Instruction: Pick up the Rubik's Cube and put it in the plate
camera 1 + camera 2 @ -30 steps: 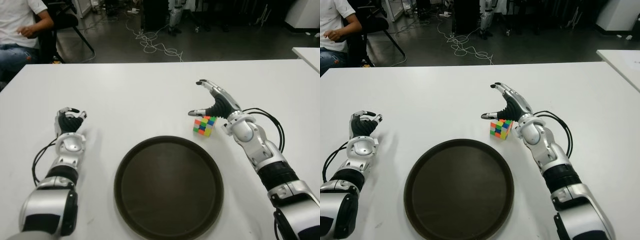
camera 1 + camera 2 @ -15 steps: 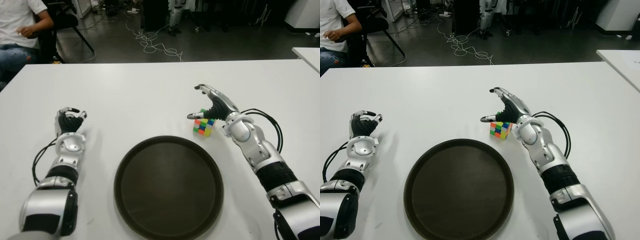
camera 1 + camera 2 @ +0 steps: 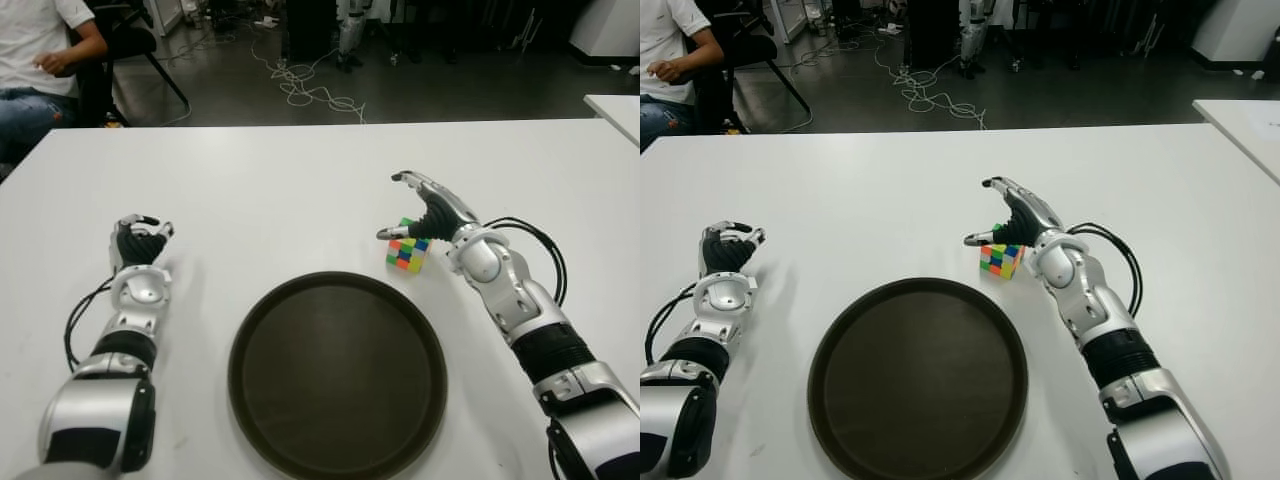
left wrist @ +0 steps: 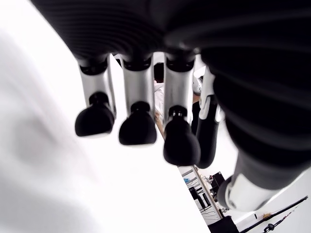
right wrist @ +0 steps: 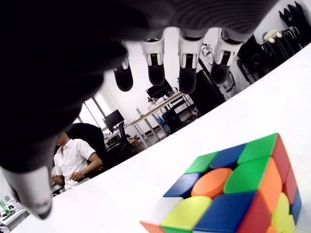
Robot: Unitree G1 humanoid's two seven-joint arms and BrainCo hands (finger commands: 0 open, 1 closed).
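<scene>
The Rubik's Cube sits on the white table, just beyond the right rim of the round dark plate, which holds nothing. My right hand hovers over the cube, open, with the thumb at the cube's left and the fingers spread above and beyond it. In the right wrist view the cube lies under the palm, and no finger touches it. At the left of the plate is my left hand, curled and holding nothing.
A person in a white shirt sits beyond the table's far left corner. Cables lie on the dark floor behind the table. Another white table's corner shows at the far right.
My right hand has drawn in closer over the cube, with the thumb now beside its left face. The cube, the plate and the left hand have stayed put.
</scene>
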